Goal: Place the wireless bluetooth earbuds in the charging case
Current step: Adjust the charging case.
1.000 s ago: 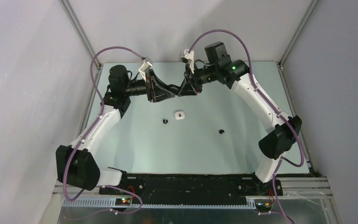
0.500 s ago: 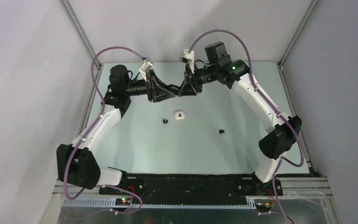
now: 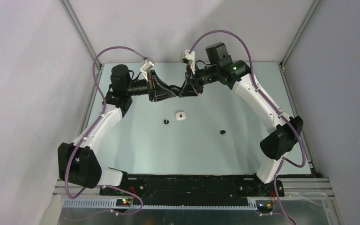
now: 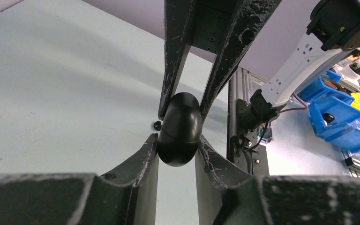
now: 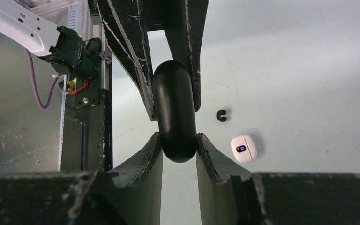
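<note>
A black pebble-like charging case (image 4: 180,129) hangs in the air at the back middle, lid closed along its seam. My left gripper (image 3: 173,92) and my right gripper (image 3: 183,91) meet tip to tip and are both shut on it. It also shows in the right wrist view (image 5: 173,112). A white case (image 3: 180,116), closed, lies on the table below them and shows in the right wrist view (image 5: 243,147). One black earbud (image 3: 166,122) lies left of it, another black earbud (image 3: 222,132) lies to the right. The white earbuds are not in view.
The pale green table (image 3: 192,150) is walled by grey panels and a metal frame. The black base rail (image 3: 192,185) runs along the near edge. Blue bins (image 4: 337,117) stand beyond the table.
</note>
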`<state>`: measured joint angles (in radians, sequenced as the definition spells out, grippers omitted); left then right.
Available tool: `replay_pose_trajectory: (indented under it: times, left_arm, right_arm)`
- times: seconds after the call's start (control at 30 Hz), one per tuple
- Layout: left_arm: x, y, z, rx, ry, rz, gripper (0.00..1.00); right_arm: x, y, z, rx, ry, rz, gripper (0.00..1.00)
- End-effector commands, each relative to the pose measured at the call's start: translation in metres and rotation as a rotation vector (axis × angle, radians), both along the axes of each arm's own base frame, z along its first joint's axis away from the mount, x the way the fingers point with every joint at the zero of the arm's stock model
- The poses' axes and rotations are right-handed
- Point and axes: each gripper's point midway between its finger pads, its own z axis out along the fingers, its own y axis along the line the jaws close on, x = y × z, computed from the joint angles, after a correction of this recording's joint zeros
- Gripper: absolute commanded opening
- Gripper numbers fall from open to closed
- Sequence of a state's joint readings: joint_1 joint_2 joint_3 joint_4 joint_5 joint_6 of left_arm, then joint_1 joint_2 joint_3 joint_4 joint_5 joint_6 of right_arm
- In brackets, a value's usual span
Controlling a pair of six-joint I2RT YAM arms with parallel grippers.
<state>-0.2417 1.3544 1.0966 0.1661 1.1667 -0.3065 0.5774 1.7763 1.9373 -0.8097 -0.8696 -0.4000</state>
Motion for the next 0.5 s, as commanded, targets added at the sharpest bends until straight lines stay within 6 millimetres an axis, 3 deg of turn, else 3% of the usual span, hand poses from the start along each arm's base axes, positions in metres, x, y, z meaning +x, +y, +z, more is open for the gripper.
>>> replay_pose_trajectory:
  times: [0.0, 0.1, 0.17, 0.3, 0.47]
  left_arm:
    - [-0.002, -0.003, 0.020, -0.022, -0.058, -0.040, 0.11]
    - [-0.003, -0.003, 0.019, -0.021, -0.060, -0.051, 0.01]
    - [-0.003, -0.003, 0.018, -0.020, -0.063, -0.058, 0.00]
    - [-0.004, -0.004, 0.013, -0.017, -0.064, -0.075, 0.00]
    - [-0.004, -0.004, 0.014, -0.020, -0.076, -0.094, 0.00]
  right_arm:
    - [0.001, 0.004, 0.003, 0.015, -0.016, 0.011, 0.18]
    - [0.003, 0.005, 0.003, 0.018, -0.001, -0.004, 0.34]
    - [0.007, 0.005, 0.006, 0.031, 0.021, -0.024, 0.41]
    - [0.015, 0.003, 0.011, 0.058, 0.070, -0.064, 0.48]
    - [0.033, -0.002, 0.009, 0.058, 0.086, -0.139, 0.50]
